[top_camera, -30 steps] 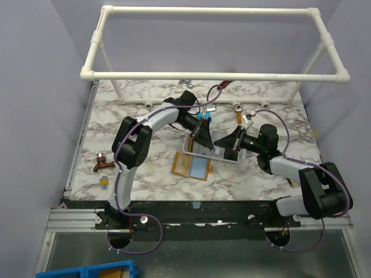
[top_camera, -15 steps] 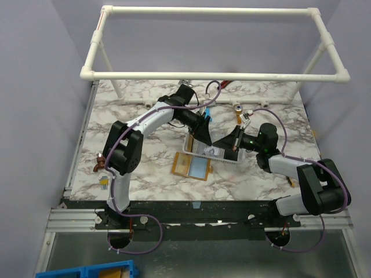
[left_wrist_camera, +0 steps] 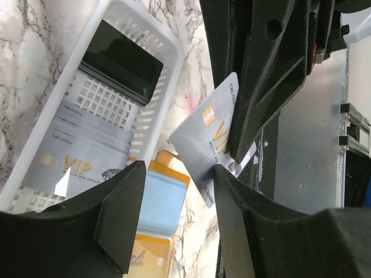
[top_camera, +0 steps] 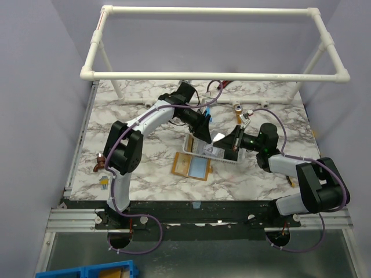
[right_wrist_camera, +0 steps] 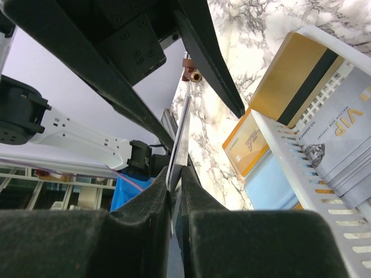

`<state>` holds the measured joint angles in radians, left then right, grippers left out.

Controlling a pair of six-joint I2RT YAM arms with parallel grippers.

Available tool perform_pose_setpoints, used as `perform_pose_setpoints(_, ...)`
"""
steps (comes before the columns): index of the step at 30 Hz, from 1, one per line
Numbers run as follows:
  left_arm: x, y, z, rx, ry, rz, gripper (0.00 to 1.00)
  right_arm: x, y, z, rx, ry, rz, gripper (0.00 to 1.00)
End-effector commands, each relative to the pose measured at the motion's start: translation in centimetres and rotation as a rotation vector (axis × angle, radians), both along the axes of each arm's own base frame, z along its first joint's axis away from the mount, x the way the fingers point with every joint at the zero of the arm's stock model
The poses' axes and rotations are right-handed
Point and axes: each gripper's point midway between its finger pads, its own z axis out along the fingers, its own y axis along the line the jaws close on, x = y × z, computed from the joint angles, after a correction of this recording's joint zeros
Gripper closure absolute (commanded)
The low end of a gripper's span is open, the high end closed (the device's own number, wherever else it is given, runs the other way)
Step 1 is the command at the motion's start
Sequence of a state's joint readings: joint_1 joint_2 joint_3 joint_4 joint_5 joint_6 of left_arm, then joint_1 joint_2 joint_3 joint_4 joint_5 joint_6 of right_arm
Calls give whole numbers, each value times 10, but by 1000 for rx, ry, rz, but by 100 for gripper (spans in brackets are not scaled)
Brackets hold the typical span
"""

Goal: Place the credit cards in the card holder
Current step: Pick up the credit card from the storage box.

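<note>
- Since the earlier frame, the left end effector (left_wrist_camera: 178, 168) is sitting slightly farther back, and its jaws are narrowing from wide to about half open.
- A handover is under way: the right end effector is pinching a silver card (left_wrist_camera: 203, 136) by its edge, above the white basket (left_wrist_camera: 168, 52), while the left jaws are bracketing it without clamping.
- Next, the left jaws need to be closing squarely on the card before the right lets go.
- More silver cards (left_wrist_camera: 81, 156), black cards (left_wrist_camera: 122, 61) and a gold card (right_wrist_camera: 293, 72) are waiting in the basket.
- The card holder (left_wrist_camera: 164, 200) is lying open on the bench (top_camera: 145, 168), just beside the basket.
- "VIP" is showing in gold on the silver cards; the smaller print is too fine to read reliably.
</note>
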<state>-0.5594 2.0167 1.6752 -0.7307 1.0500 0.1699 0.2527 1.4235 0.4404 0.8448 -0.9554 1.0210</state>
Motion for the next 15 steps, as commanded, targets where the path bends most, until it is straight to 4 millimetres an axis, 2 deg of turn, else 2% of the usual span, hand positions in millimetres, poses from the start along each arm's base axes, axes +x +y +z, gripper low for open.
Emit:
perform_pose_setpoints(1, 22, -1, 3, 3, -72, 20, 50, -3, 1, 13, 15, -46, 48, 84)
perform_pose_setpoints(3, 26, -1, 5, 2, -77, 25, 50, -2, 1, 13, 8, -46, 46, 80)
perform_pose_setpoints(9, 27, -2, 6, -1, -67, 23, 53, 1, 0, 9, -16, -32, 30, 80)
perform_pose_setpoints(12, 24, -2, 7, -8, -56, 18, 52, 4, -1, 4, -30, -15, 15, 86)
perform_pose_setpoints(15, 20, -2, 9, -19, -36, 10, 52, 8, -1, -2, -47, 4, 4, 97)
